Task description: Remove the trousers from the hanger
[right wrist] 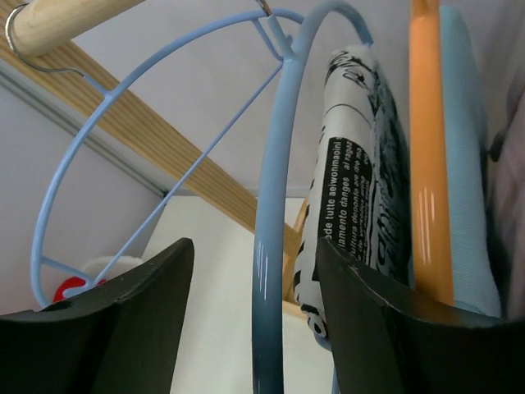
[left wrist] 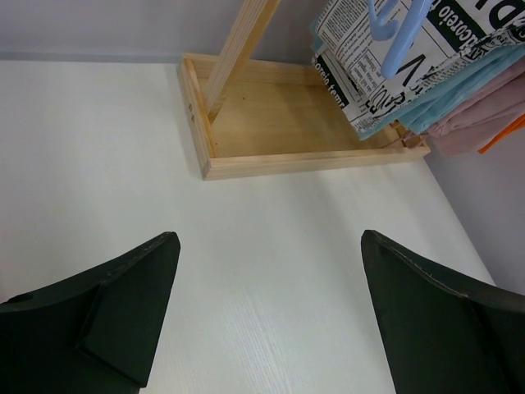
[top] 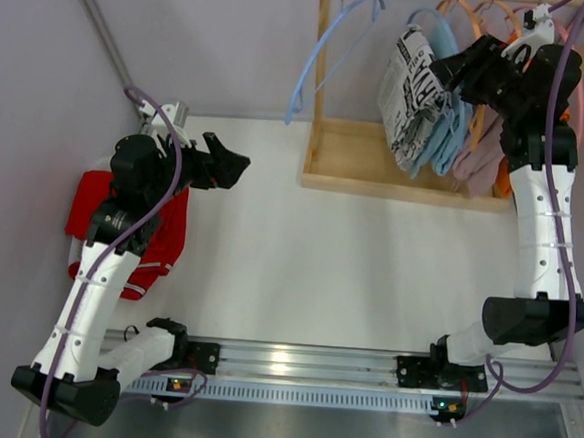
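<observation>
I had the right claw up at the rack. Its fingers stood apart with a blue hanger running between them, clear of both sides, so nothing was pinched. That hanger looked to be the one carrying the printed trousers, though I could not be sure from the wrist view. Behind the printed pair hung the light blue pair and the mauve pair, packed close against each other. Something orange showed behind those, too little for me to tell what it was. The red trousers lay flat on the bench at the far left, under the left arm. The left claw was spread wide over bare bench, holding nothing.

I judged the printed pair to be light, limp cloth, merely draped over its hanger. It should slip off with a sideways or downward pull rather than need lifting. The hanger itself was thin, smooth and free to swing on the rail, so I took it for a poor thing to pull against. I reckoned the best hold was the cloth itself, low on the outer hanging fold facing the left arm. There a pinch would gather several layers and keep away from the neighbouring pairs.
</observation>
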`<state>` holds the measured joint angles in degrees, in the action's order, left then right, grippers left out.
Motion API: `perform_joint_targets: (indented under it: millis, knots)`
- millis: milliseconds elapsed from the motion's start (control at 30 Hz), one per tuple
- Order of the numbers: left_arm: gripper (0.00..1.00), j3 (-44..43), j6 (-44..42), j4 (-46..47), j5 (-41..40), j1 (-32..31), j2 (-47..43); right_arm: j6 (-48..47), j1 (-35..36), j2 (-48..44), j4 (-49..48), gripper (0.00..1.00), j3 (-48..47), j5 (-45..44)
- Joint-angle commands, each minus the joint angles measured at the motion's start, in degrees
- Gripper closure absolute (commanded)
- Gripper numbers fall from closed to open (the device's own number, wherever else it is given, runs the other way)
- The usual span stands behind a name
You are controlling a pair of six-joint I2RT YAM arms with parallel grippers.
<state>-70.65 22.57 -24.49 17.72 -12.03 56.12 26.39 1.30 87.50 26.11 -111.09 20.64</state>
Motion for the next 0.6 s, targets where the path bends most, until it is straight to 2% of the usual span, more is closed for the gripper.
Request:
perform_joint_targets:
  millis: [0, 133, 367, 467, 567]
  knots:
    - [0.02, 0.51, 0.28, 1.55, 0.48, 0.43, -1.01, 3.92, -0.77, -0.05, -2.29, 0.39, -0.18, 4.93]
    - [0.02, 1.39, 0.55, 1.46, 0.48, 0.43, -1.36, 6.91, -0.69, 0.65, -2.99, 0.51, 0.43, 8.61]
    - [0.02, 1.57, 0.46, 1.55, 0.57, 0.43, -1.63, 18.42, -0.69, 1.0, -13.77, 0.64, 4.91, 18.45]
    - [0.02, 1.39, 0.28, 1.46, 0.74, 0.43, -1.89, 25.36, -2.6, 1.62, -18.71, 0.85, 6.5, 21.79]
    - [0.02, 1.48, 0.2, 1.46, 0.57, 0.52, -2.07, 28.62, -2.44, 1.53, -23.37, 1.0, 6.32, 23.3]
